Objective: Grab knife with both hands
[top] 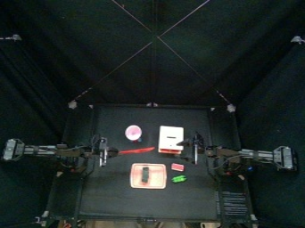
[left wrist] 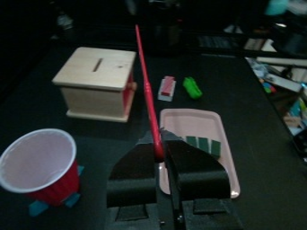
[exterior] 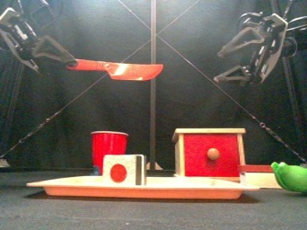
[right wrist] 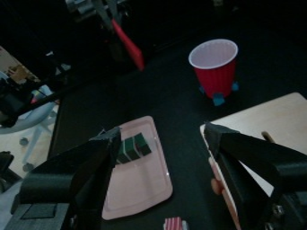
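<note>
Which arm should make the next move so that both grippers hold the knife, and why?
The right. The left gripper is shut on the knife, holding it in the air. The right gripper hangs open and empty, away from the blade's free end.

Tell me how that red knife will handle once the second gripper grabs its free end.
The knife probably stays stiff: held at one end by the left gripper, it juts out level without sagging. It looks light, being so slim. Its narrow tip may slip or twist between the right gripper's wide-open jaws.

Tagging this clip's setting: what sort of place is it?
Most likely a lab test pen for a two-armed robot: black curtains enclose a small black table set with props like a red cup and wooden box.
</note>
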